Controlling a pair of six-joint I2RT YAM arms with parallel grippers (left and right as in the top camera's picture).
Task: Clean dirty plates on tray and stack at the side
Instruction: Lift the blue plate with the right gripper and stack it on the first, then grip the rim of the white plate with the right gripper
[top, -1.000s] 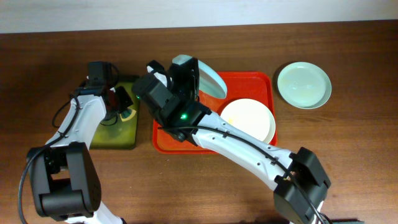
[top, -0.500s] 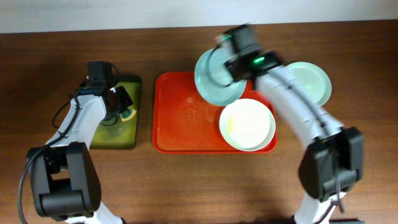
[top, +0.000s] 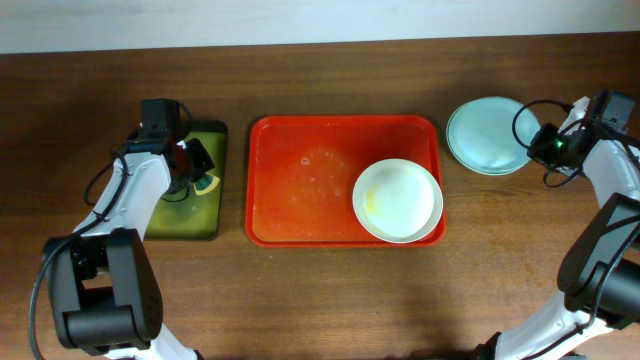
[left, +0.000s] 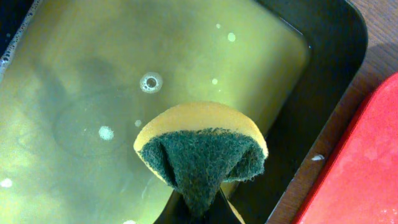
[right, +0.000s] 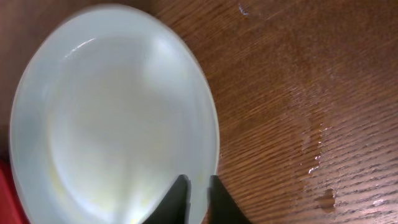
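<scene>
The red tray (top: 300, 180) lies mid-table. A white plate (top: 398, 200) with a yellowish smear sits in its right part. A pale blue-green plate (top: 487, 135) lies on the table right of the tray, seemingly on top of a second one whose rim just shows. My right gripper (top: 541, 143) is at this plate's right edge. In the right wrist view its fingers (right: 197, 186) are opening around the plate's (right: 118, 118) rim. My left gripper (top: 198, 168) is shut on a yellow-and-green sponge (left: 199, 149) above the soapy water.
A dark green-black tray (top: 185, 215) of yellowish soapy water stands left of the red tray, and its rim shows in the left wrist view (left: 323, 50). Wet smears mark the red tray's middle (top: 320, 165). Water drops (right: 317, 162) lie on the wood beside the plate.
My right arm has swung from over the red tray to the far right, carrying the pale blue-green plate down onto the spot beside the tray. The left arm has not moved.
</scene>
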